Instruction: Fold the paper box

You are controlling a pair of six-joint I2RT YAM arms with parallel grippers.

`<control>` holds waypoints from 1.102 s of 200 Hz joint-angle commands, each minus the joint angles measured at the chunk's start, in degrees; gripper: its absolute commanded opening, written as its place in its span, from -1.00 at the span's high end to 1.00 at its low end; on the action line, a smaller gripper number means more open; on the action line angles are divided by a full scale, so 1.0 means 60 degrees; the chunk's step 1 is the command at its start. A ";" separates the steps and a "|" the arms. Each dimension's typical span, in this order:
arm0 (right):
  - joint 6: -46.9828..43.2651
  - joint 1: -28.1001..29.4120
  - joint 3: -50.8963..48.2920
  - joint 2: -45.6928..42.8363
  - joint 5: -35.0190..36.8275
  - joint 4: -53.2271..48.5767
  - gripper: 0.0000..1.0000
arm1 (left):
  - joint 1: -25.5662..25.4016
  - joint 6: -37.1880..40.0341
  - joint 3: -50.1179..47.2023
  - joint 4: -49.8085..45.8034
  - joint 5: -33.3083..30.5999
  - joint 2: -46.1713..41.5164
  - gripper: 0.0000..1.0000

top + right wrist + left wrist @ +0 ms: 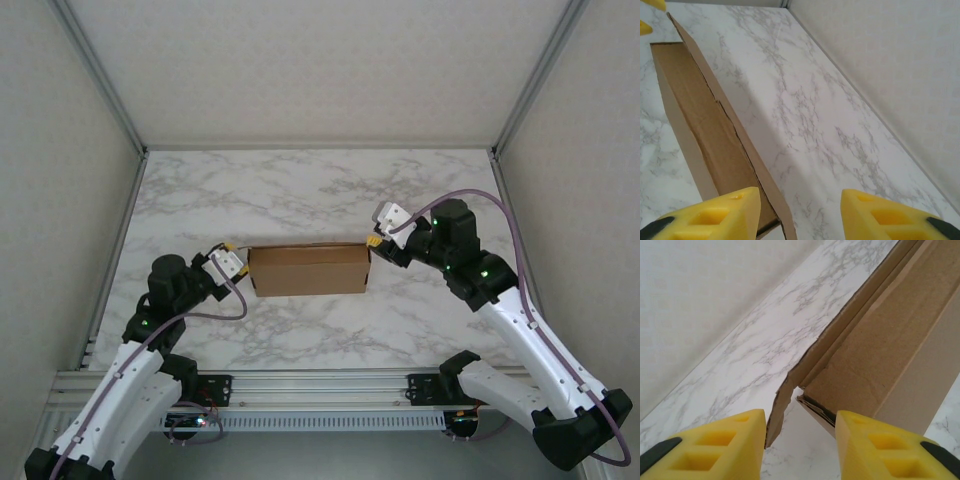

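Note:
The paper box (308, 270) is a brown cardboard piece lying lengthwise across the middle of the marble table. My left gripper (238, 260) is at its left end and stands open. In the left wrist view a loose end flap (782, 405) and the box's corner (815, 407) reach into the gap of that gripper (800, 440), clear of both yellow fingers. My right gripper (372, 243) is at the box's right end, also open. In the right wrist view the thin upper wall of the box (700, 115) runs between the fingers of this gripper (800, 212), close to the left fingertip (725, 215).
White walls close the table in on the left (60, 200) and right (580, 200), with metal posts at the back corners. An aluminium rail (320, 385) runs along the near edge by the arm bases. Bare marble (320, 190) lies behind the box.

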 commanded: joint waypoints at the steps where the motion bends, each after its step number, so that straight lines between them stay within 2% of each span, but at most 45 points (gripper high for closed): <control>1: -0.0097 0.0008 0.0214 -0.0056 0.0192 -0.0254 0.06 | 0.0122 0.0330 0.0436 0.0050 -0.0179 -0.0079 0.17; 57: 0.0122 -0.0003 0.0364 -0.0063 -0.0038 -0.0302 0.04 | 0.0221 0.0731 0.1067 -0.0051 -0.0107 0.0856 0.15; 122: 0.0048 0.0005 0.0119 -0.0302 0.0187 -0.0230 0.03 | 0.0322 0.0933 0.1748 -0.0835 0.0710 0.1975 0.19; 159: 0.0079 0.0015 0.0012 -0.0318 0.0300 -0.0173 0.03 | 0.0419 0.0888 0.1794 -0.0752 0.0801 0.2267 0.33; 183: 0.0103 0.0025 0.0030 -0.0219 0.0422 -0.0225 0.03 | 0.0427 0.0985 0.1831 -0.0847 0.0794 0.2404 0.53; 220: 0.0109 0.0012 0.0127 -0.0033 0.0469 -0.0291 0.04 | 0.0428 0.1082 0.1745 -0.0737 0.0633 0.2374 0.67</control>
